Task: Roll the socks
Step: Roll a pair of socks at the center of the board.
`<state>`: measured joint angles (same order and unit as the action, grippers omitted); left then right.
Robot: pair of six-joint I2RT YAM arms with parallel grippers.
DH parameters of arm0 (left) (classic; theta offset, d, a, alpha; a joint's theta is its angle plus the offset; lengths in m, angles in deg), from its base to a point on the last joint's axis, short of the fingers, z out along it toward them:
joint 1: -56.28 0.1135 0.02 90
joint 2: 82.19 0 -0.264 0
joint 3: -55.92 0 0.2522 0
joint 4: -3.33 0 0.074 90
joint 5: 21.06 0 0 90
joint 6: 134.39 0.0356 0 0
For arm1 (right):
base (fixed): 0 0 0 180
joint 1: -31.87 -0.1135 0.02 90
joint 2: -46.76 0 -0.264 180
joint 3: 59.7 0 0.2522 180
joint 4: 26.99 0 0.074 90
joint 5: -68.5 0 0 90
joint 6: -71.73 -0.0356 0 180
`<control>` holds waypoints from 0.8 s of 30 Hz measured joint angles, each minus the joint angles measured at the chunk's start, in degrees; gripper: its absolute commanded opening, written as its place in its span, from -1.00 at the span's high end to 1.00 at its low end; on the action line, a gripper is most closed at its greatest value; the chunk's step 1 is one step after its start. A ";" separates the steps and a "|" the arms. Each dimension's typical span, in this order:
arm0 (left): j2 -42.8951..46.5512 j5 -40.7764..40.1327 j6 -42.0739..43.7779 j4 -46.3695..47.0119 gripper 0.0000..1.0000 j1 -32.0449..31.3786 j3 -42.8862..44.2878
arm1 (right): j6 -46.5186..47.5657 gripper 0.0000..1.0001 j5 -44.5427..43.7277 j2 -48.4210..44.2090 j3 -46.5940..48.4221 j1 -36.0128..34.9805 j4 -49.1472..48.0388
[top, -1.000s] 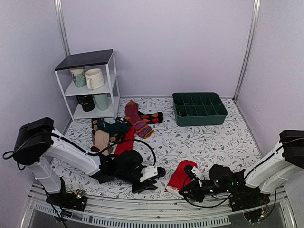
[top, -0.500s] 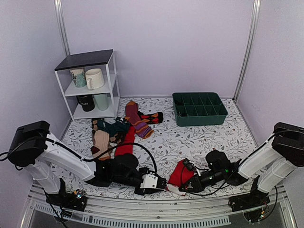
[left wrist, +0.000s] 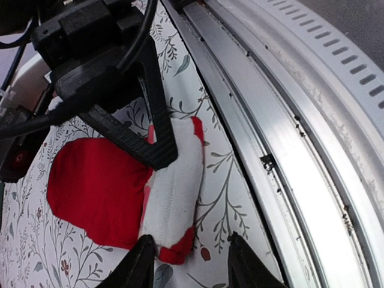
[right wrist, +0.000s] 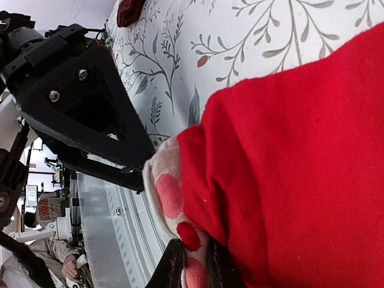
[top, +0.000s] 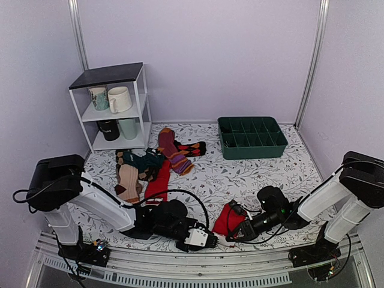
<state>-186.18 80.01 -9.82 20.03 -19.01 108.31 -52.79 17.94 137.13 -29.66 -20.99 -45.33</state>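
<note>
The red sock (top: 227,217) lies bunched on the floral surface (top: 270,174) close to its near edge, between the two arms, which both reach low towards the middle. Its cream cuff (left wrist: 177,180), dotted and banded with pink, points towards the metal rail (left wrist: 288,150) that runs along that edge.

The right claw (right wrist: 193,246) is pinched tight on the cuff. In its own wrist view the two fingers stand close together with the pink-spotted fabric caught between them and the red body spreading away beyond.

The left claw (left wrist: 191,240) stands partly open and grips nothing. Its two fingertips sit apart, just beside the cuff's red-tipped corner, with printed cloth showing between them. The corner may brush the fingertip on the left of that view, but the angle does not settle it.

The other red sock (top: 159,180) lies well apart from the first, farther back on the left. It rests at the edge of a heap of mixed socks, near a maroon striped sock (top: 174,153). A green divided tray (top: 252,139) sits at the back right. A small white shelf (top: 114,108) holding mugs stands at the back left.
</note>
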 measured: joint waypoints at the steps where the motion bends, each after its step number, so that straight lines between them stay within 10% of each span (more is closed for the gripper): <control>1: -0.44 -0.39 0.42 0.48 0.15 -0.04 0.00 | 0.02 0.74 0.17 0.15 0.09 0.04 0.00; 24: -5.05 -3.04 4.22 5.66 0.26 -0.44 1.40 | 0.11 0.74 2.32 1.99 0.63 0.31 -0.79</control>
<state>-191.23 76.97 -5.61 25.69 -19.44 109.71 -52.69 20.26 139.12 -29.03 -20.68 -46.12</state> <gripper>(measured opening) 0.399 0.134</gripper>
